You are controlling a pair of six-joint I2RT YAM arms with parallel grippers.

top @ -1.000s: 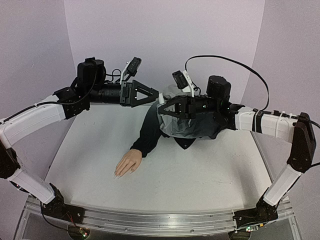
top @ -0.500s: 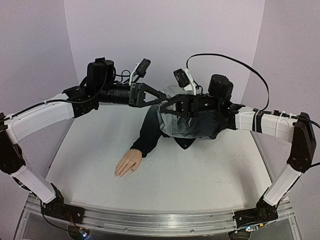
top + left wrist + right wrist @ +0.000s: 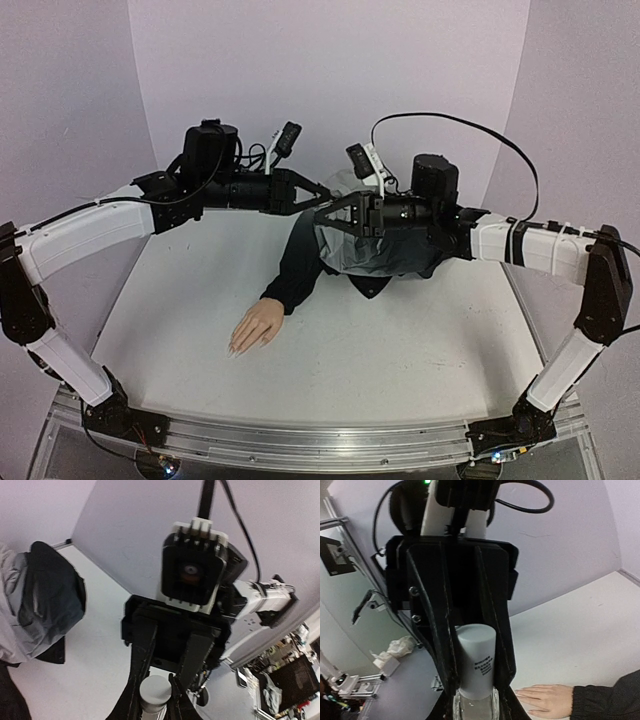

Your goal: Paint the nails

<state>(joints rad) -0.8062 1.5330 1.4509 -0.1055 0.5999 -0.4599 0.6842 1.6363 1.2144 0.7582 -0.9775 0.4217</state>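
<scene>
From above, the left tool (image 3: pixel 320 196) and the right tool (image 3: pixel 324 216) are meeting tip to tip in the air over a grey garment (image 3: pixel 385 255). They are hanging well apart from the hand (image 3: pixel 256 326), which is lying flat on the bench (image 3: pixel 420 350). Its nails (image 3: pixel 235 348) are pointing toward the near edge and are too small here to judge any paint.

In the left wrist view, a white cap (image 3: pixel 153 691) is sitting at the bottom edge between dark fingers; I cannot tell whose they are.

In the right wrist view, the left tool's fingers are pressing both sides of that cap, and the right tool seems to be clamping the clear bottle (image 3: pixel 474 708) beneath it. The step looks like uncapping. To do it well, the right tool should be keeping the bottle steady while the left is twisting squarely about the cap's axis, then drawing straight off.

A second ago the left tool was further back with its jaws spread wide. Now it is in close with them together on the cap, while the right tool is gripping as before.
</scene>
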